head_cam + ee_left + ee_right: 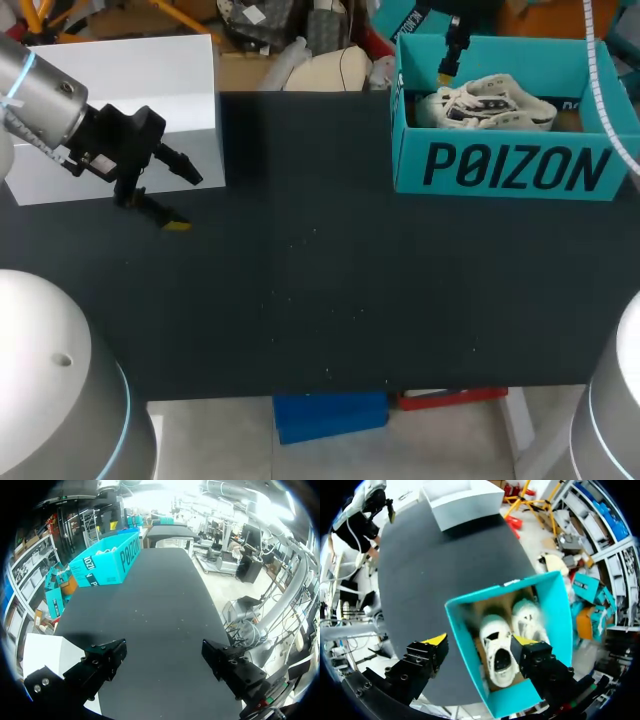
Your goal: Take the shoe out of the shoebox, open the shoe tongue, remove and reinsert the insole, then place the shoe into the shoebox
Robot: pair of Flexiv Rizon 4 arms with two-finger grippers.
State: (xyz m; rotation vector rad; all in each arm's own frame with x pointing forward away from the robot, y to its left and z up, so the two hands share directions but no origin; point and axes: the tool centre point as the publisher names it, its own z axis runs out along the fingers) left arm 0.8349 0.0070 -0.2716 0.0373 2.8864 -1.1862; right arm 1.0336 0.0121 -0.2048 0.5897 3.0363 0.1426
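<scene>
Two light, squishy white lace-up sneakers (497, 650) in the teal cardboard shoebox (561, 611); we'd probably pinch one's firmer heel collar. Our left gripper (164, 650) and right gripper (479, 641) both gape empty.

The head camera sits above and behind me, looking down at middle distance on the matte black table top (320, 300). From there the teal cardboard shoebox (500, 170) is at 1 o'clock and the white open-topped box (120, 70) at 10 o'clock. My left wrist camera rides low, looking past my left gripper (164, 650) along the table; the shoebox lies far off at 11 o'clock. My right wrist camera hangs close over the shoebox, facing down past my right gripper (480, 641). All three share shoebox and table.
</scene>
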